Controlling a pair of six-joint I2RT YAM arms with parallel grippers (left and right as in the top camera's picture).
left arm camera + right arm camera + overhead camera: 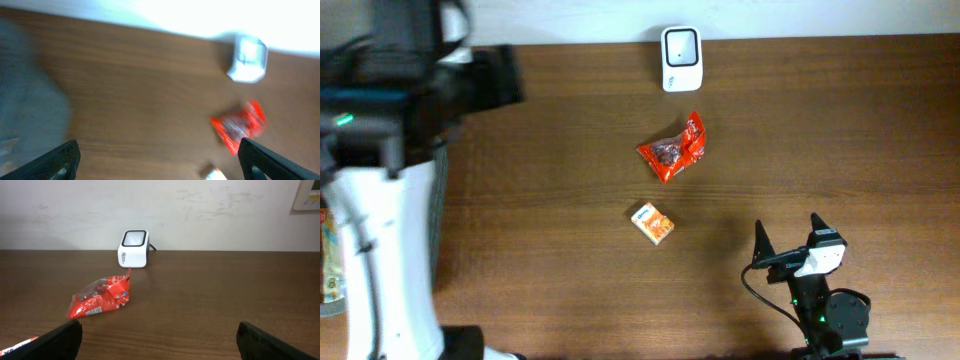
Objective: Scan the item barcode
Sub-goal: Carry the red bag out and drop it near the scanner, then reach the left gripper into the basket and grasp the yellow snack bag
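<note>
Scanner: the white scanner stands at the far edge of the desk, close to the wall.
Red bag: the red bag is a crinkly snack bag. It lies flat on the desk in front of the scanner and does not touch it.
Orange box: the orange box is small. It lies on the desk near the red bag, on the side away from the scanner, with a gap between them.
Left fingers: the left fingers are spread wide with nothing between them. They hang above the desk, and their view is blurry.
Right fingers: the right fingers are spread wide with nothing between them. They are low at the near right of the desk, facing the scanner, well apart from the red bag and the orange box.
</note>
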